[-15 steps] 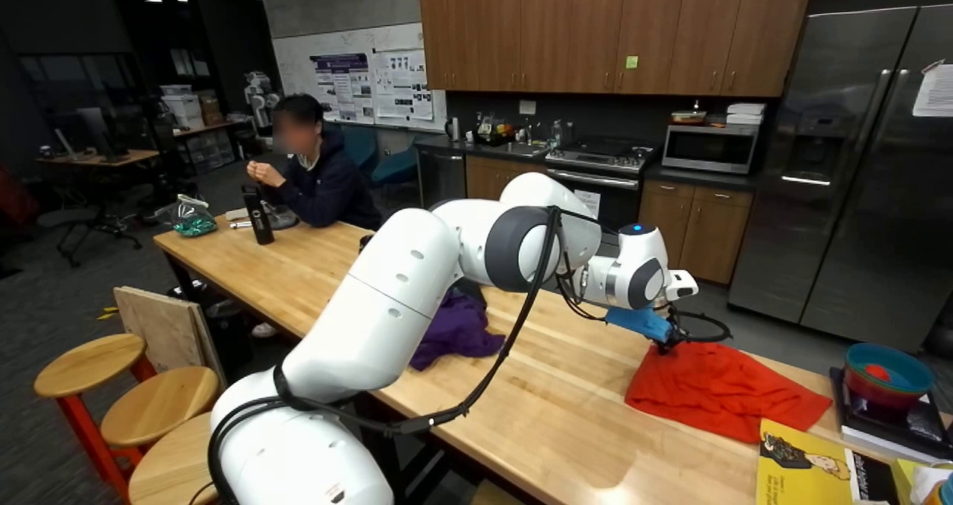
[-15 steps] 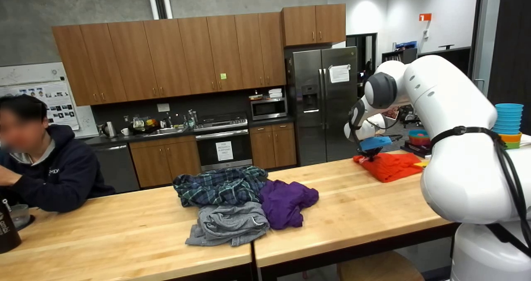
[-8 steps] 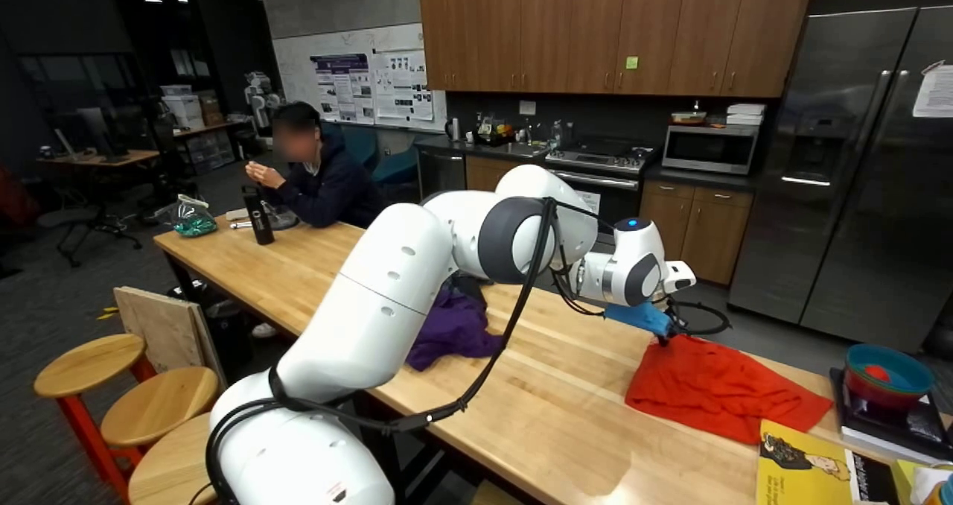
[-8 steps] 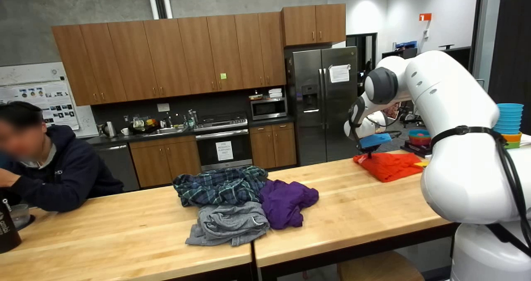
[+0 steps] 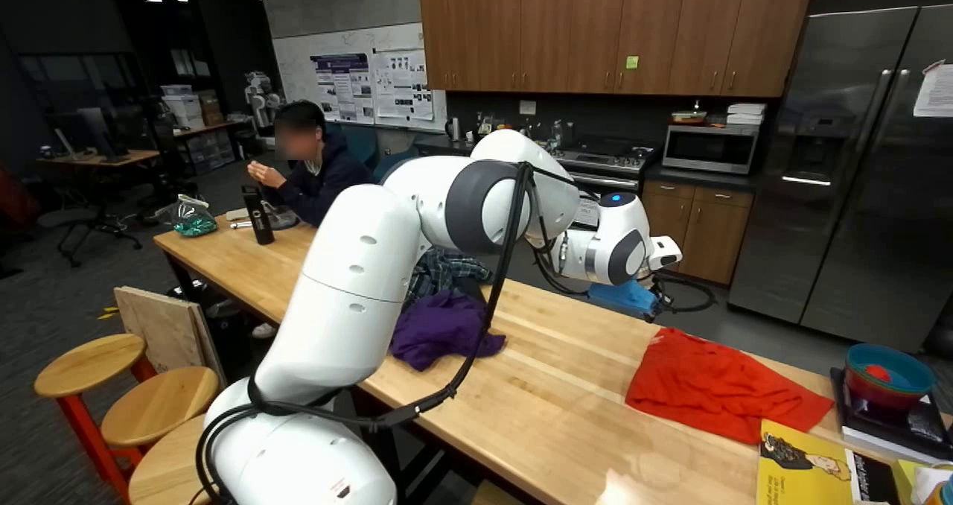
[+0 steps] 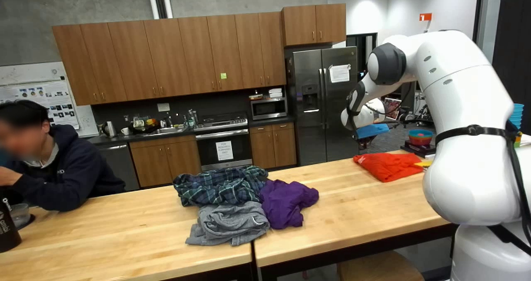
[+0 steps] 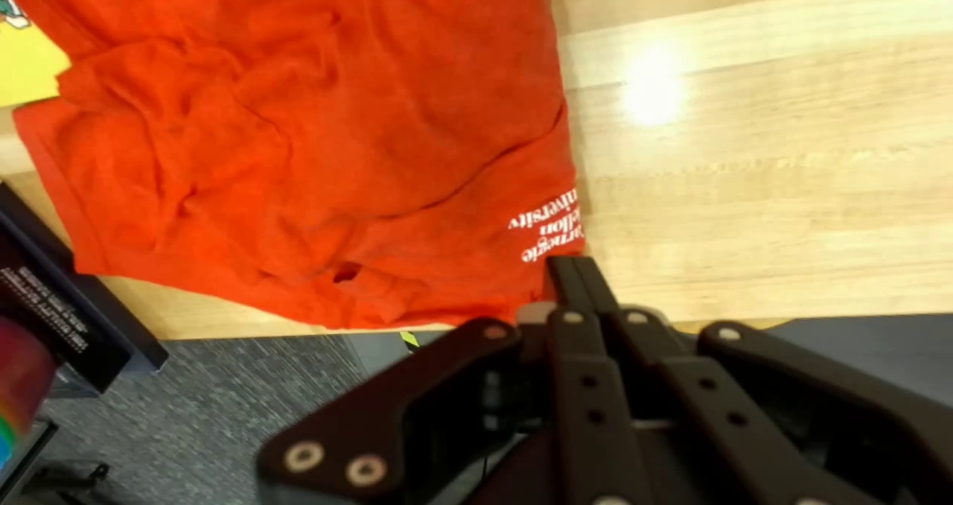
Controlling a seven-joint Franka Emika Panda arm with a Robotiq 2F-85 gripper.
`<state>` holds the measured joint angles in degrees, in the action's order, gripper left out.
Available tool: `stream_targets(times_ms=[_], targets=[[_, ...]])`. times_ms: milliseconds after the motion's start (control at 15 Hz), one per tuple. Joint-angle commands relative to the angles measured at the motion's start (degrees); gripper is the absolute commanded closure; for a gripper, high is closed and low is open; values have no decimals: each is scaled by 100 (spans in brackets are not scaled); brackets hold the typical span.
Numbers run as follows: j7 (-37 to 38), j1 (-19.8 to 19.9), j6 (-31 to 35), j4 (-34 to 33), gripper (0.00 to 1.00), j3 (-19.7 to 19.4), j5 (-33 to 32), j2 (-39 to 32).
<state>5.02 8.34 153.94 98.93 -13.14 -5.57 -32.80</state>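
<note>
The gripper (image 7: 573, 260) is pinched all the way together and holds nothing. It hangs up near the far left corner of the red cloth (image 5: 718, 387), which lies on the wood table (image 5: 555, 404), right of the purple cloth (image 6: 287, 203).

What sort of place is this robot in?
Probably a research lab's kitchen area: a grey metal double-door refrigerator, brown wooden wall cabinets, and a white rectangular paper sign that seems to read "for research purposes only".
</note>
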Motion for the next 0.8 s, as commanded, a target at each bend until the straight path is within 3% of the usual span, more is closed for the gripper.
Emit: stream_targets(times_ms=[0,733], targets=[[39,-88,-140,654,100,-30,-77,550],[-488,296,-540,1182,100,62,18,755]])
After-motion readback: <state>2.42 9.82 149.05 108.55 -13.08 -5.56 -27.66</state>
